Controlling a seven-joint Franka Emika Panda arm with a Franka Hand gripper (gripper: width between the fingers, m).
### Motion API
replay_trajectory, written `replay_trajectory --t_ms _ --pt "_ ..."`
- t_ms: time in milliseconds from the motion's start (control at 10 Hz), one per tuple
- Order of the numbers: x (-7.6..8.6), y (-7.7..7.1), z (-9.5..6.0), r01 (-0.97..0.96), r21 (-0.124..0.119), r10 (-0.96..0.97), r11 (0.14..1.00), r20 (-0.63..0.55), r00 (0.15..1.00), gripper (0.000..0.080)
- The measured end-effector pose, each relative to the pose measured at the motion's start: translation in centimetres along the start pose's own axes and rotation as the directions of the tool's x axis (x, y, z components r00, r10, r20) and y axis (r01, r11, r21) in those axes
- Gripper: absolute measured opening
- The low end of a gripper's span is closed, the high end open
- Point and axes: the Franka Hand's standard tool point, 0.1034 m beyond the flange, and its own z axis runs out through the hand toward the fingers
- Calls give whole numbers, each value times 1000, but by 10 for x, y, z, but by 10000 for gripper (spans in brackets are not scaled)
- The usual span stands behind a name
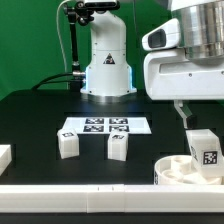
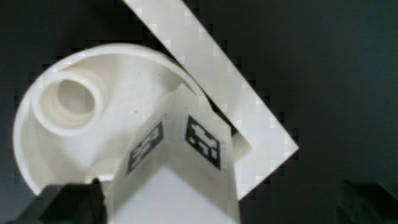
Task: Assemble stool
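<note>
Your gripper [image 1: 192,118] hangs with fingers spread apart — gripping nothing — just above a leg [image 1: 205,148] standing in the round seat [image 1: 172,170]. Two more legs [image 1: 67,144] [image 1: 118,146] sit near the marker board [image 1: 103,126]

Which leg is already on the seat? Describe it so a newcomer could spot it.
Start at the marker board mid-table, then look to the near corner on the exterior view's right, where the round seat lies. The leg stands upright on it, below the open gripper. The two other legs rest directly on the black table, near the board.
</note>
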Motion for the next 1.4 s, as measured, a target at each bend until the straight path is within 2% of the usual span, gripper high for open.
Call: replay_trajectory --t_ms 100,200,300,600,900,1100,1200,1300,1400 --pt "0 0 0 49 -1 -49 999 0 999 649" --pt "-2 0 2 234 -35 -234 972 -12 972 649" --pt "-2 -1 0 365 -51 -365 930 -3 931 649" --pt "3 -8 -7 599 -69 -599 798 22 801 649" --pt "4 -6 -6 737 -65 -736 673 36 676 649" --pt "5 -5 -5 847 -63 -846 528 51 531 649" --pt "6 -4 -4 921 -68 -919 383 71 387 649" --pt "5 -4 -1 961 -61 -957 268 95 273 649" --pt "4 -5 -1 975 -61 -971 212 102 218 649"
